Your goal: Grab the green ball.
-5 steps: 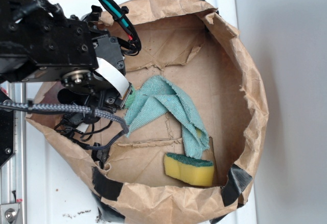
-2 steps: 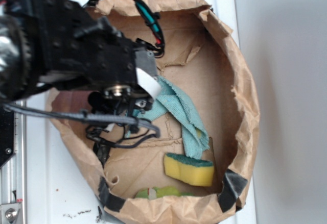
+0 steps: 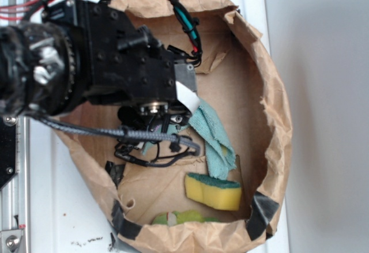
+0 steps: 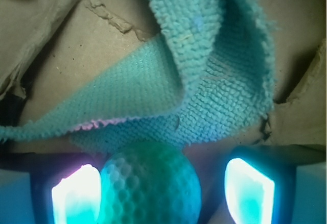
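Resting between the spread gripper (image 4: 162, 193) pads, the dimpled green ball (image 4: 148, 185) touches woven teal cloth (image 4: 204, 76).

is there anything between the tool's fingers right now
Yes, in the wrist view the green ball sits between the tool's fingers, against the left one with a gap to the right; teal cloth lies just beyond it.

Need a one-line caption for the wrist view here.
Wrist view: dimpled green ball between the open gripper fingers, touching the left one, with the teal cloth draped just beyond on brown paper.
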Action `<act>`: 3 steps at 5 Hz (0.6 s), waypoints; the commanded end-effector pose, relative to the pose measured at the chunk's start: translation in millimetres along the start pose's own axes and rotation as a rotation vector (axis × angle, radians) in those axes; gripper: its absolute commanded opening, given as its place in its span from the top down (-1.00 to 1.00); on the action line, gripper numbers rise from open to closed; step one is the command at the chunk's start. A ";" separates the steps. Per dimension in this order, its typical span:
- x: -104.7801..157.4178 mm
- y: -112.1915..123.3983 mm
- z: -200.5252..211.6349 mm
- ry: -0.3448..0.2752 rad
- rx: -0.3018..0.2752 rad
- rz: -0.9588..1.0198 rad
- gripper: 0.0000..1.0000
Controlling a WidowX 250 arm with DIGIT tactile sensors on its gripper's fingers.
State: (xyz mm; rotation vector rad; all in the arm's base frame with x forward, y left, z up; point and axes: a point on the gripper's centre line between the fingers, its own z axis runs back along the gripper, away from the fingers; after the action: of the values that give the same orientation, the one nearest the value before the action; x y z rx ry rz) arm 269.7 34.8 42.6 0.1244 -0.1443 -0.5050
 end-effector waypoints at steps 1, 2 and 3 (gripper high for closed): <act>16.1 2.3 17.1 -0.072 0.052 -0.007 1.00; 16.1 5.3 22.2 -0.081 0.057 0.001 1.00; 16.2 11.4 35.2 -0.093 0.049 0.041 1.00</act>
State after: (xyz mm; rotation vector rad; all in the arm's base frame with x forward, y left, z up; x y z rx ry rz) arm 273.7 36.5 59.5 0.1121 -0.1784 -0.4573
